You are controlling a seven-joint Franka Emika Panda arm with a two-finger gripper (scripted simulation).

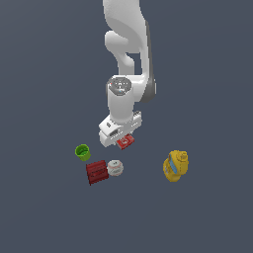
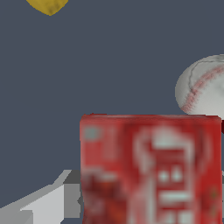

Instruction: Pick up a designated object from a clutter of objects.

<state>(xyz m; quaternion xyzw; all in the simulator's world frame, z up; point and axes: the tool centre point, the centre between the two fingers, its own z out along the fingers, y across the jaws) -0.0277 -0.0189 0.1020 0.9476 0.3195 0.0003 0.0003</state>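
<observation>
The bright-red box with white lettering [image 1: 126,141] sits directly under my gripper [image 1: 124,140], between the fingers. In the wrist view the box [image 2: 151,170] fills the near field, and one grey finger [image 2: 48,203] lies against its side. The other finger is hidden. The gripper looks shut on the box, low over the floor. The white red-stitched ball [image 1: 114,167] lies just beyond the box toward the viewer and also shows in the wrist view [image 2: 203,85].
A dark red ribbed block [image 1: 97,172] lies beside the ball. A small green cup [image 1: 82,152] stands at the exterior view's left. A yellow bottle with a blue label [image 1: 175,165] lies at the exterior view's right; its edge shows in the wrist view [image 2: 47,5].
</observation>
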